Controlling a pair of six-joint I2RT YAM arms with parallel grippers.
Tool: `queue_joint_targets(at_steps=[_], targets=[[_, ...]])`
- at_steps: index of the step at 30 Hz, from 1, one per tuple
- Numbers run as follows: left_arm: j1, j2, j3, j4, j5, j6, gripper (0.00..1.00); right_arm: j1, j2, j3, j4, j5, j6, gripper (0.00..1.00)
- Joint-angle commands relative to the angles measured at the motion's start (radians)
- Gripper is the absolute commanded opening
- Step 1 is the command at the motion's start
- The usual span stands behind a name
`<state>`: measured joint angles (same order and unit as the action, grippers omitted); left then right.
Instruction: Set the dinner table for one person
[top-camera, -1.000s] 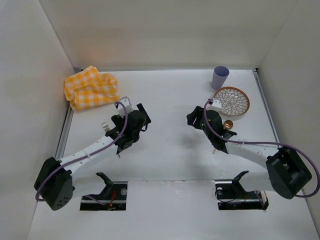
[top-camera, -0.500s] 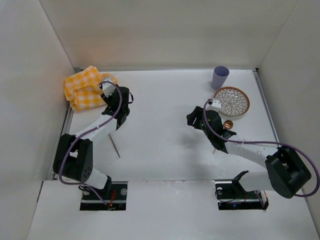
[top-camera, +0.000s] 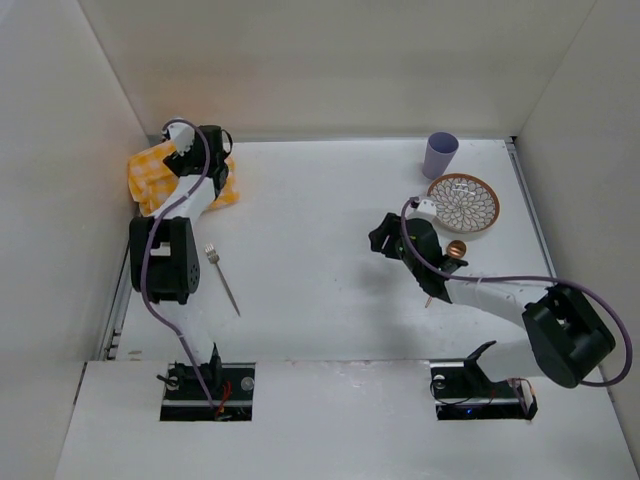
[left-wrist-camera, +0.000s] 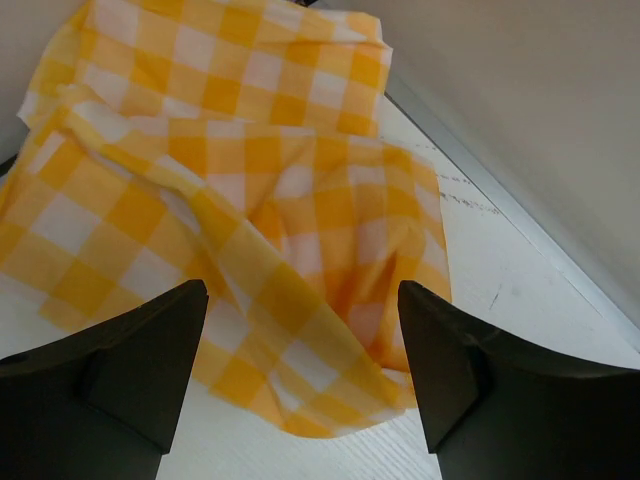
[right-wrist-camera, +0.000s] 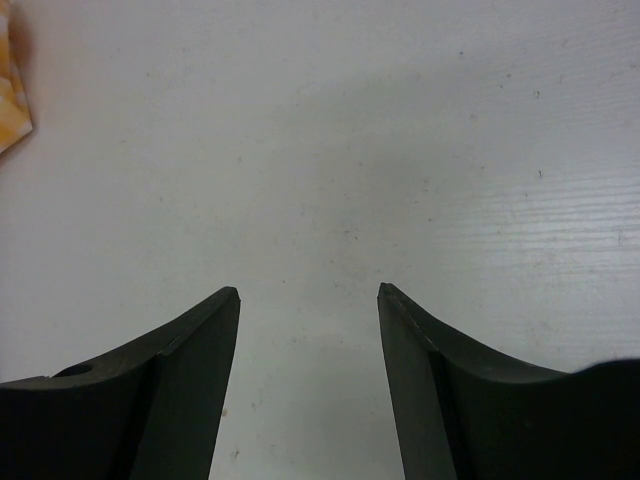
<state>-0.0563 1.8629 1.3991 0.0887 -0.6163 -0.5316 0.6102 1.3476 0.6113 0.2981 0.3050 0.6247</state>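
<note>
Up above, the left gripper (top-camera: 212, 140) is hanging over the yellow cloth (top-camera: 150, 180) at the table's (top-camera: 320, 200) far left corner; a fork (top-camera: 224, 283) is lying nearby. Its wrist camera is showing jaws spread, holding nothing. Right wrist camera is showing the right gripper (right-wrist-camera: 308, 292) spread too, over the table.

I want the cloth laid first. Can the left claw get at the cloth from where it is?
Probably yes. The left claw hangs open over the cloth, with nothing between them. The wall stands close beside the cloth, which may cramp the approach.
</note>
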Motion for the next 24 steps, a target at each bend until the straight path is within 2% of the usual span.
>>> queue_joint_targets(at_steps=[1,4,7,11,13,15,18,24], targets=[[0.008,0.063,0.141,-0.104,0.072,-0.007,0.76,0.01,0.021,0.048,0.019,-0.018,-0.01,0.64],[0.016,0.128,0.213,-0.158,0.095,-0.033,0.71,0.015,0.033,0.054,0.016,-0.02,-0.013,0.64],[0.013,0.151,0.218,-0.185,0.112,-0.062,0.54,0.013,0.042,0.058,0.013,-0.02,-0.017,0.64],[-0.01,0.14,0.143,-0.167,0.154,-0.073,0.36,0.012,0.038,0.056,0.01,-0.02,-0.017,0.64],[-0.024,0.125,0.095,-0.147,0.173,-0.079,0.23,0.012,0.042,0.056,0.009,-0.02,-0.016,0.64],[-0.043,0.107,0.046,-0.11,0.191,-0.082,0.16,0.012,0.041,0.056,0.007,-0.02,-0.016,0.64],[-0.104,0.104,0.017,-0.057,0.217,-0.07,0.1,0.012,0.038,0.056,0.006,-0.02,-0.016,0.64],[-0.335,0.156,0.124,-0.04,0.291,0.008,0.07,0.007,0.025,0.047,0.007,-0.012,-0.014,0.64]])
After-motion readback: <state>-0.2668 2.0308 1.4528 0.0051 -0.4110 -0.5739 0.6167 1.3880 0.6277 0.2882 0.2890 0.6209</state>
